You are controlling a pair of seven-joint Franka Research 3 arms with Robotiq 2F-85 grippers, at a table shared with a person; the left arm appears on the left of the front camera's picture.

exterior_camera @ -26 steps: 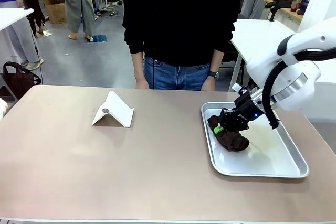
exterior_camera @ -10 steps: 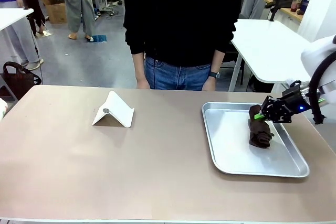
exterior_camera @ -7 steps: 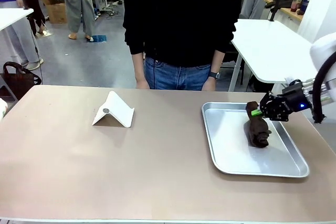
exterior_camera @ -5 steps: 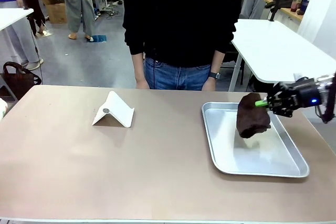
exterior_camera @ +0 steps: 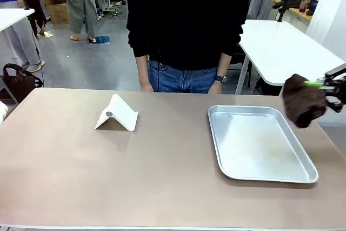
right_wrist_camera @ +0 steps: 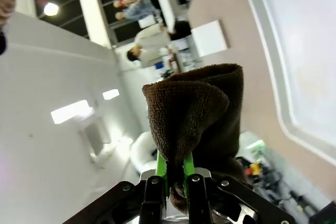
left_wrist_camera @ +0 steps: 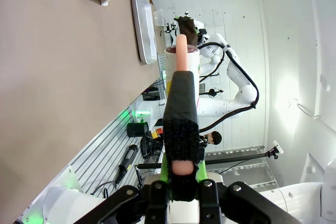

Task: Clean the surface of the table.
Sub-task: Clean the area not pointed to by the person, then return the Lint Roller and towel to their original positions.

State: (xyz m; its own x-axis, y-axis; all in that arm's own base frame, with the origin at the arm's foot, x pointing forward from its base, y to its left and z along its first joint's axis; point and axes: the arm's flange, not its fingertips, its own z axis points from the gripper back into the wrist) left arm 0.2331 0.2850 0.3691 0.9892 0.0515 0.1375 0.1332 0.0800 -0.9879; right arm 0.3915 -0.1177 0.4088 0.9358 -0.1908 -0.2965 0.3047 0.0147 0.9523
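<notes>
— While the right pincer [exterior_camera: 314,85] hangs out by the bench's far right corner, what has it got?
— Its jaws are clamped on a dark brown cloth [exterior_camera: 304,106], which dangles bunched in the air, clear of the bench [exterior_camera: 162,182] top. In the right wrist view the green pads [right_wrist_camera: 160,167] pinch a fold of it tight.
— And the left pincer [left_wrist_camera: 181,176]?
— Closed as well, on a stick [left_wrist_camera: 181,103] with a black sleeve and a pinkish tip. It runs straight out between the fingers.
— What lies on the bench itself?
— A silver tray [exterior_camera: 212,133] sits toward the right end, just beside the hanging cloth. A white folded stand [exterior_camera: 116,113] sits near the far edge, left of the middle and well apart from the tray.
— Anyone close?
— A person [exterior_camera: 184,25] in a black top stands against the far edge, between the stand and the tray, arms down.
— So what sits between the cloth and the beige-brown middle?
— The tray
</notes>
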